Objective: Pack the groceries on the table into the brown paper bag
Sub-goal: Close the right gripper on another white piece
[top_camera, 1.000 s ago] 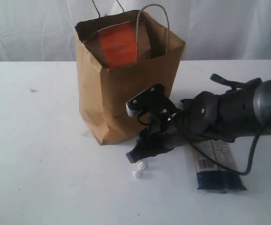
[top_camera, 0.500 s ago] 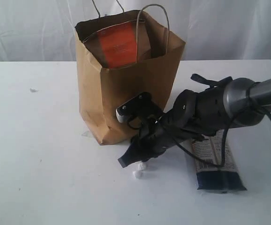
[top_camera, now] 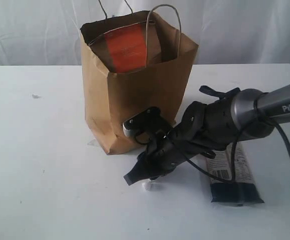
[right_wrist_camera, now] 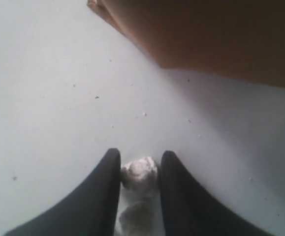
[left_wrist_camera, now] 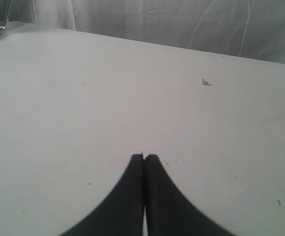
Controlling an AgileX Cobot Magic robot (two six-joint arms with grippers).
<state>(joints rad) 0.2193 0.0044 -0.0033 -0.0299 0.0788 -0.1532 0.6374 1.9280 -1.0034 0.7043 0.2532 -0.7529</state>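
White table: right gripper narrowly parted, closing around a white crumb (left gripper clenched).

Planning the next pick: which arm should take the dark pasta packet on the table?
Right, probably: its arm crosses the pasta packet beside the brown paper bag; the left gripper sits shut over table, no packet in view.

The pouch is hidden below its label by the bag wall. The packet has its far end hidden by the right arm. The rear handle is cut off at the exterior view's top edge. The crumb is blurred, its outline unclear.
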